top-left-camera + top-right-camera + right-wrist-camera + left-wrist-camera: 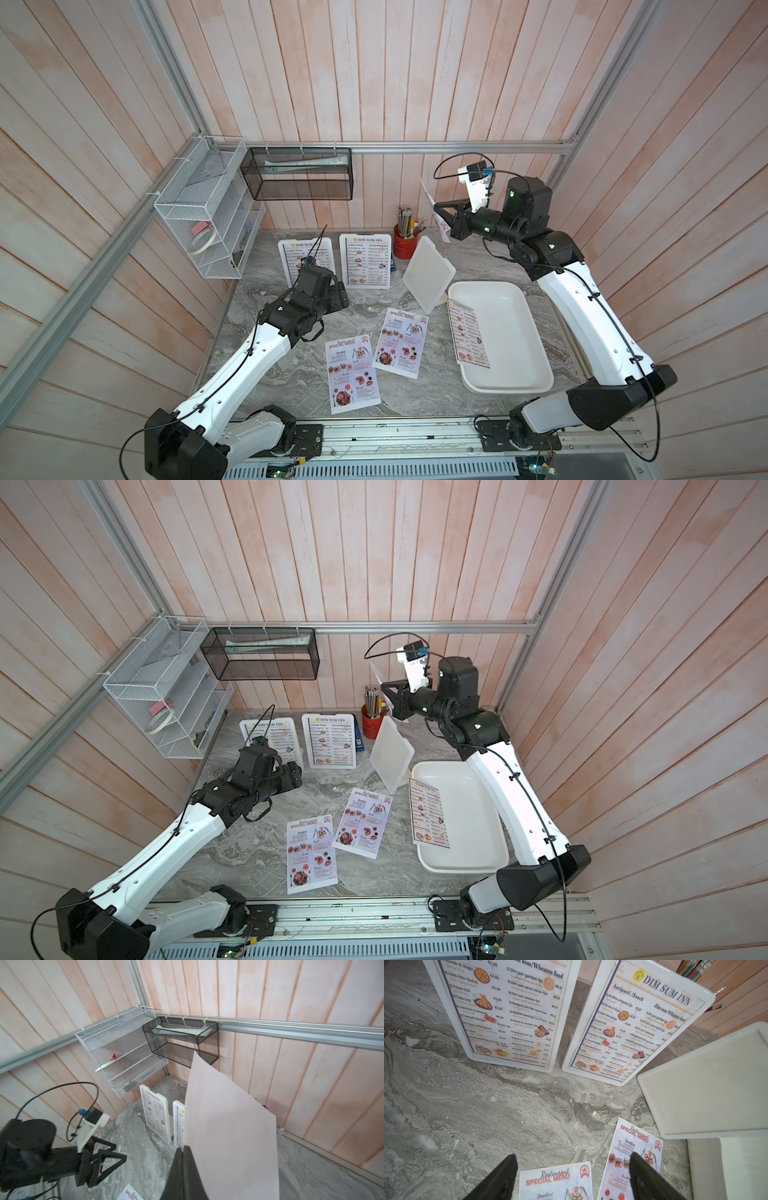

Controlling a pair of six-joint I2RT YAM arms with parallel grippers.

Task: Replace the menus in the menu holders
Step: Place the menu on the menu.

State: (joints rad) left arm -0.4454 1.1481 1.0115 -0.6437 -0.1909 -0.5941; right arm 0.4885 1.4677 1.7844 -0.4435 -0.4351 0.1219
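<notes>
The right claw [436, 207] is pinched shut on the edge of a red-headed menu [228, 1126], held high by the back wall, well clear of the empty stand [428, 270] — held so, the limp sheet could curl, miss the slot or tip the stand. The left claw [573, 1156] hangs wide and empty over a loose red menu [556, 1180] — probably too far off to steady anything.

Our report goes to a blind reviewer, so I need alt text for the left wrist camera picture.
The open left gripper hovers over a marble table, one SPECIAL MENU sheet lying between its fingers and a second sheet partly behind one finger. Beyond stand a holder with a DIM SUM INN menu, a second filled holder, and an empty holder.
</notes>
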